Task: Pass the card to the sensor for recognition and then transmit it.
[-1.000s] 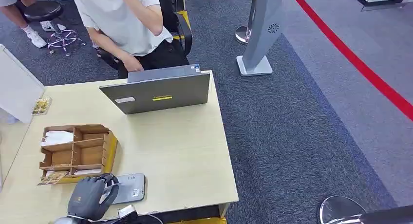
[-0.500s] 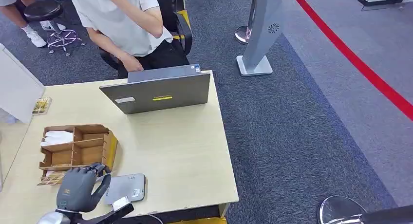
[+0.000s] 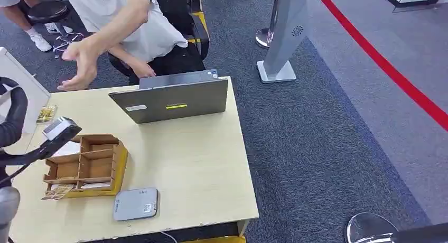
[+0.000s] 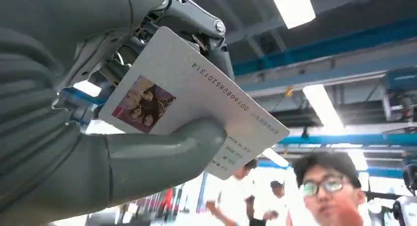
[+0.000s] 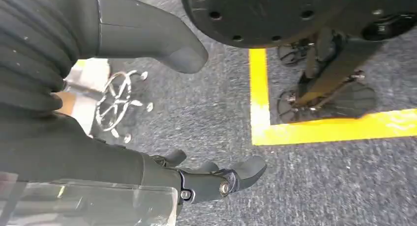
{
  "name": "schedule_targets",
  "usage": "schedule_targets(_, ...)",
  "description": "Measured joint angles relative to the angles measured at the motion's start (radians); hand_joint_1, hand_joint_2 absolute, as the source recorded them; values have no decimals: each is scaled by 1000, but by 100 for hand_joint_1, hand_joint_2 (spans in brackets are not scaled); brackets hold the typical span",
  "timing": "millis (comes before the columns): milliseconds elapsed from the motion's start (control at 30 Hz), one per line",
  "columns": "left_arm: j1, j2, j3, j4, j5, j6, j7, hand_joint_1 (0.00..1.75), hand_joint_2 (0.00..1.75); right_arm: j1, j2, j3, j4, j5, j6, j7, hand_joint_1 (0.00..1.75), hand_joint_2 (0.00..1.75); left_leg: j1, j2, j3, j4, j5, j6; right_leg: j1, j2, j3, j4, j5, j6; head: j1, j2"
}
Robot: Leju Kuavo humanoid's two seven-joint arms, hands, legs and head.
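In the left wrist view my left hand [image 4: 83,152] pinches a white ID card [image 4: 196,96] between the thumb and the fingers; the card bears a small photo and a printed number. The arm is raised at the table's left side, and its wrist camera [image 3: 59,130] shows above the wooden organizer. The grey card sensor [image 3: 135,204] lies flat near the table's front edge, with nothing on it. A person behind the laptop stretches a hand [image 3: 79,63] over the table's far left corner. My right hand [image 5: 98,157] hangs over the carpet, fingers apart, holding nothing.
A grey laptop [image 3: 169,100] stands open at the back of the light wooden table [image 3: 201,169]. A wooden compartment organizer [image 3: 84,166] sits at the left, holding papers. A white panel [image 3: 18,92] stands at the left edge. A grey kiosk post [image 3: 285,37] stands on the carpet.
My left hand has lifted off the sensor and swung up to the table's left side with the card. The person has stretched an arm out toward the far left corner.
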State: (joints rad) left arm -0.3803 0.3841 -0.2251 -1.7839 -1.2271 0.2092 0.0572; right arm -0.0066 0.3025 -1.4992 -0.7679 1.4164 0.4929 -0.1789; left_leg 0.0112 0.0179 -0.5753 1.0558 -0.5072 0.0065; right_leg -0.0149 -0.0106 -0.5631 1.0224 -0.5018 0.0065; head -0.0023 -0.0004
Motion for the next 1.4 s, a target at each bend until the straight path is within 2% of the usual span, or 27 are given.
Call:
schedule_targets(100,-120,13,-8,87,-55,-67,14,175,175,0,0,0,4,26,4,8,0,175,0,0,0,0,0,-1,0,0,0,0,1,1,-1,0)
schedule_targets(200,-211,15,-30,167,-84,-98,29,175,175,0,0,0,10,32,3,11,0,175,0,2,0,0,1,-1,0,2,0,0,2,1,-1,0)
schedule_targets(300,-257,15,-53,219,-95,-115,45,175,175,0,0,0,15,28,-1,23,0,175,0,2,0,0,1,0,0,3,-1,0,2,1,-1,0)
schedule_targets(433,-269,14,-72,259,-98,-118,61,175,175,1,0,0,17,26,2,29,0,175,0,3,-1,0,0,0,0,4,-2,0,2,1,-1,0)
schedule_targets(467,-269,14,-79,264,-98,-119,61,0,175,1,0,0,17,26,3,29,0,175,0,3,-2,0,0,0,0,4,-2,0,2,1,-1,0)
schedule_targets(700,-277,14,-93,277,-77,-133,71,0,175,1,0,0,17,22,11,32,0,175,0,5,-3,0,0,0,0,7,-4,0,2,1,-1,0)
schedule_targets(833,-256,16,-93,261,-46,-116,76,0,175,2,0,0,16,11,13,32,0,175,0,5,-3,0,0,0,0,7,-4,0,2,1,-1,0)
schedule_targets(967,-177,20,-87,171,-8,-82,62,0,175,2,0,0,16,8,9,29,0,175,0,5,-3,0,0,0,0,6,-3,0,2,1,0,0)
schedule_targets(1067,-68,19,-74,53,37,-70,52,0,175,2,0,0,17,-19,-2,29,0,175,0,6,-3,0,0,0,0,7,-3,0,2,1,-1,0)
schedule_targets(1167,119,24,-49,-91,56,-46,34,0,175,6,0,0,19,-74,-18,42,0,175,-1,9,-3,-1,-2,0,-1,10,-2,0,1,2,1,0)
schedule_targets(1233,310,41,-20,-187,53,-10,23,0,175,13,0,0,23,-111,-32,60,0,175,-1,13,1,-1,-6,-1,-1,14,-3,-1,-2,0,1,0)
schedule_targets(1333,531,56,18,-253,37,12,27,0,175,25,0,0,25,-130,-36,72,0,175,0,11,0,-1,-8,0,-1,11,-2,-1,-4,2,-1,0)
schedule_targets(1400,660,71,36,-279,38,34,60,0,175,26,0,0,23,-139,-27,74,0,175,0,11,0,-1,-9,0,-1,11,-2,-1,-5,2,-1,0)
